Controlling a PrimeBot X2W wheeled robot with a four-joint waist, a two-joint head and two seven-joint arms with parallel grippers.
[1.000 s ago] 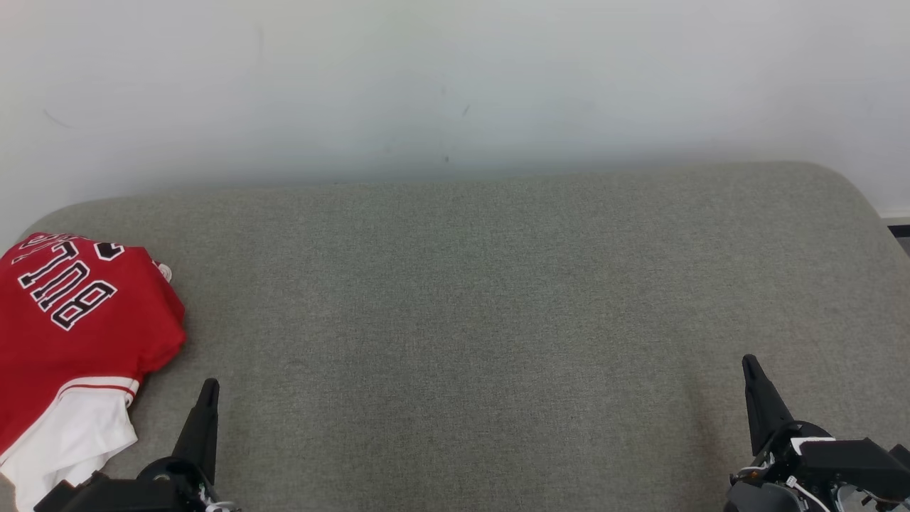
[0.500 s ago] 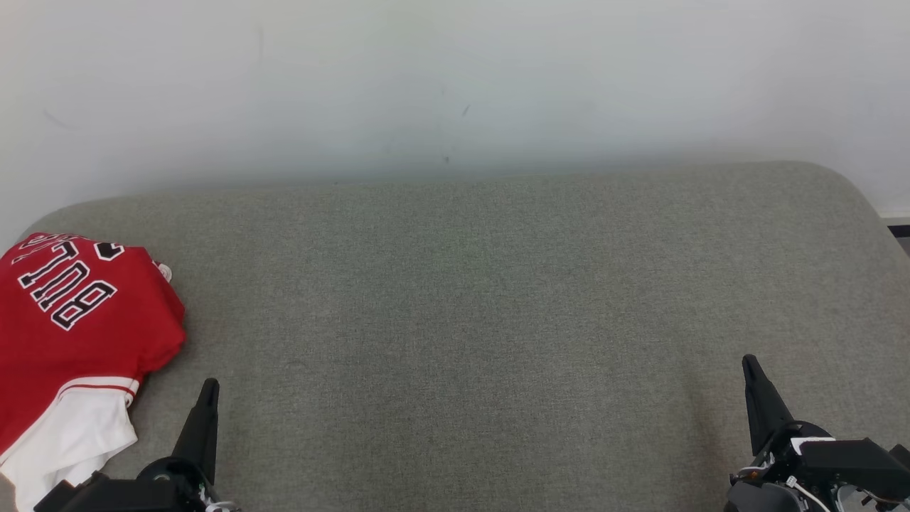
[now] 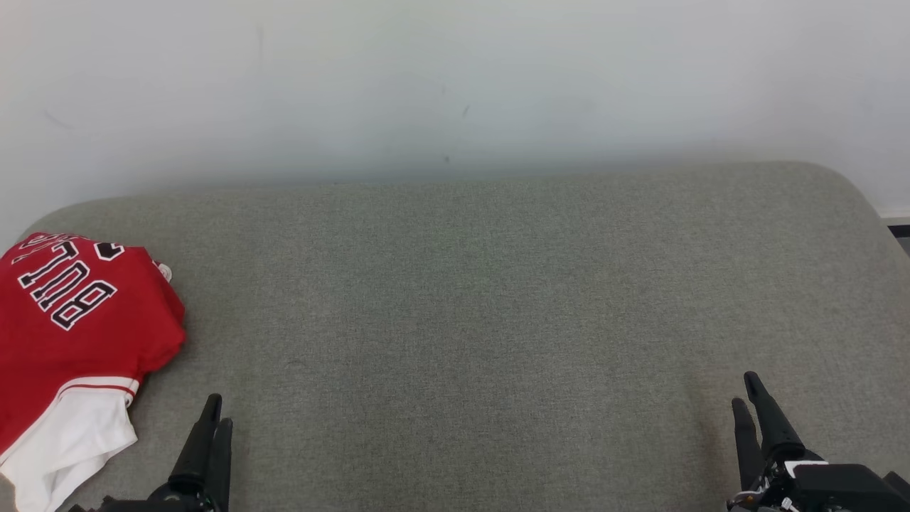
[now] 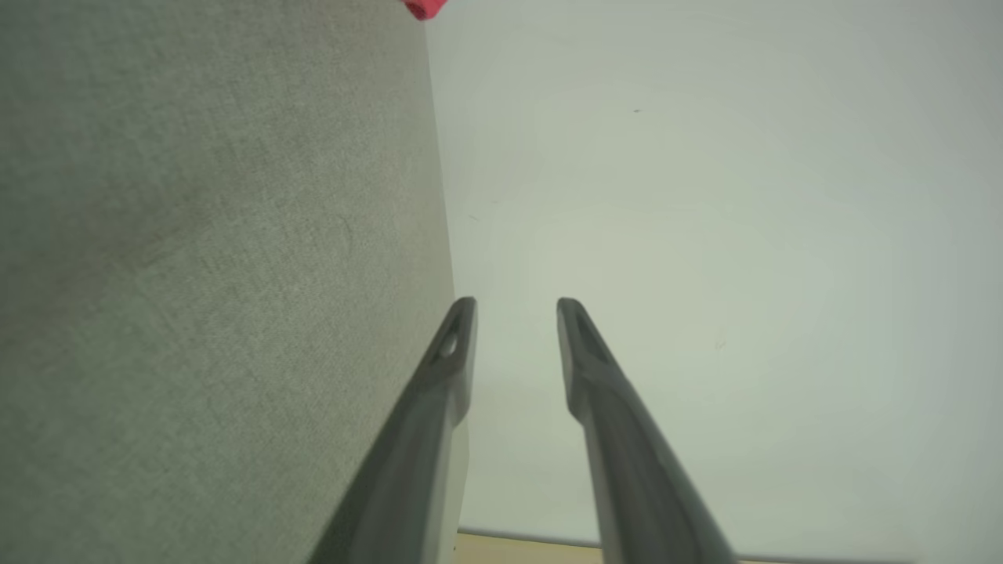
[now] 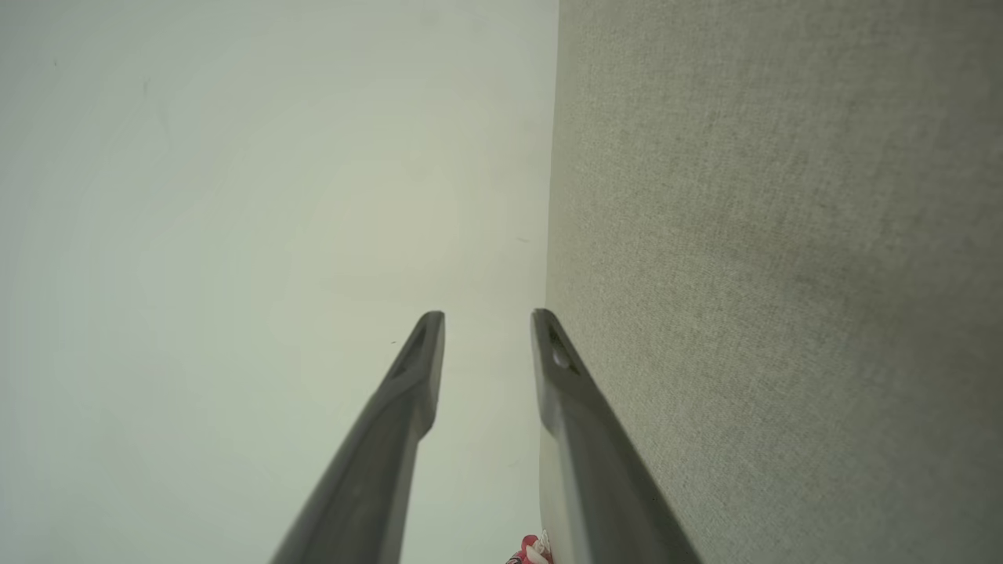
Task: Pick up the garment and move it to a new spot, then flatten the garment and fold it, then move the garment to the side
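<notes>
Left gripper: fingers parted slightly, nothing between them. Right gripper: similar narrow gap, empty. Red-and-white garment lies at left edge of grey cushion, near left gripper, not touching; well apart from right gripper.

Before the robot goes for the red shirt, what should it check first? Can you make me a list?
1. Is the left gripper open and empty? ok.
2. Is the right gripper open and empty? ok.
3. Is the garment in sight? ok, it lies at the left end of the grey cushion.
4. Is the whole garment showing? not ok, the head view's edge cuts it off.
5. Is the garment gripped? not ok, the left gripper is near it but apart.
6. Is the middle of the grey cushion bare for spreading? ok.
</notes>
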